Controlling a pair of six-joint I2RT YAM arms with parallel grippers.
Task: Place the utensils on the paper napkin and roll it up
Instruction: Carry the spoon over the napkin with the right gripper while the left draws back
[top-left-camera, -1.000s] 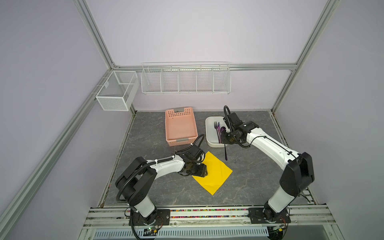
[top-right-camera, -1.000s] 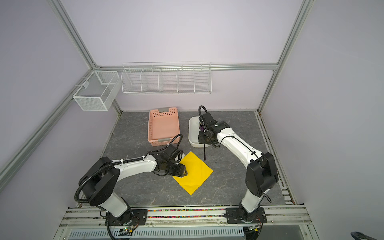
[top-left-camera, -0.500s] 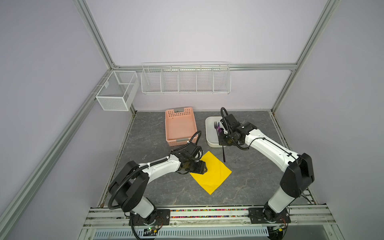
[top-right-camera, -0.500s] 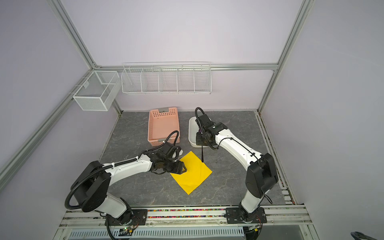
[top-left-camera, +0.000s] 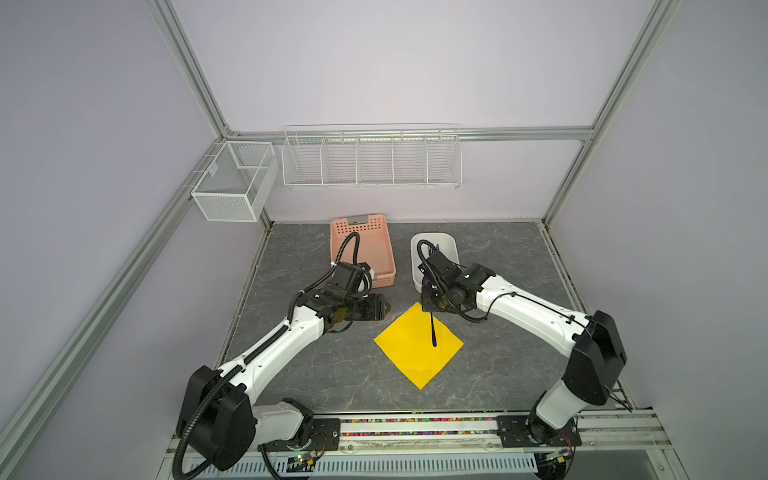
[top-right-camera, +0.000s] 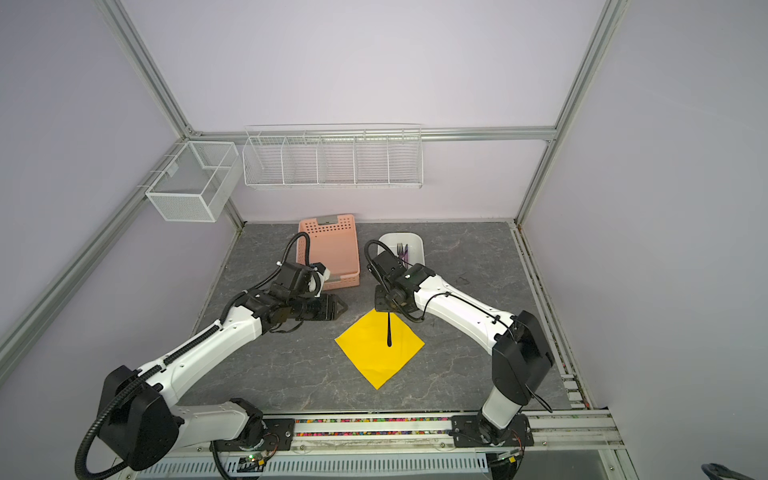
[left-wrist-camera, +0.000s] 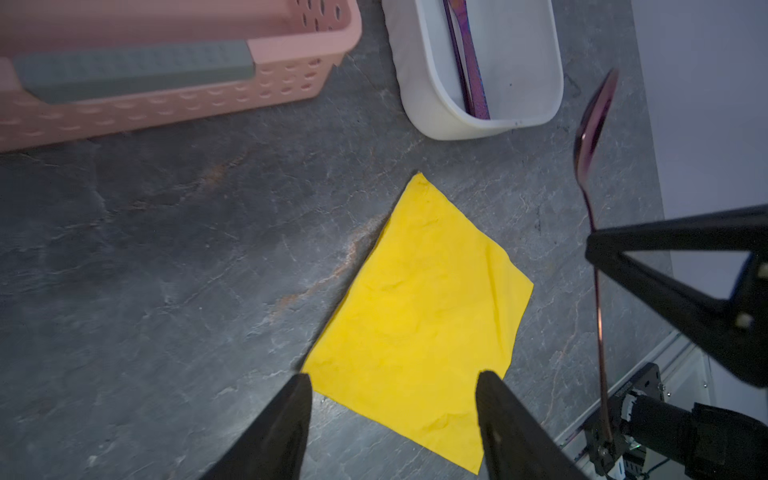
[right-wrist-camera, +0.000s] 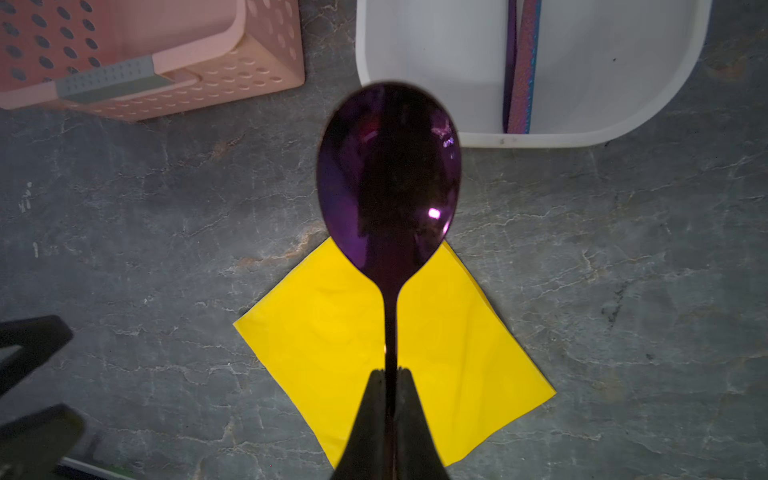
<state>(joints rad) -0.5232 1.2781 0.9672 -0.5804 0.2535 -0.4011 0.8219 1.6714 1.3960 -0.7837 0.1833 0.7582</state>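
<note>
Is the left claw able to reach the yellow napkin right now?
Probably yes. The left claw is open beside the napkin, only bare table between them. The spoon in the right claw hangs over the napkin's middle, away from that side.

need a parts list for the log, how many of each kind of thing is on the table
spoon, in right tool: 1
other utensils, in white tub: 2
yellow napkin: 1
pink basket: 1
white tub: 1
total: 6

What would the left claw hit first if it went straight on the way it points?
Probably the paper napkin, lying just ahead of the open left gripper. If it passes above, the held spoon comes next; height is unclear.
</note>
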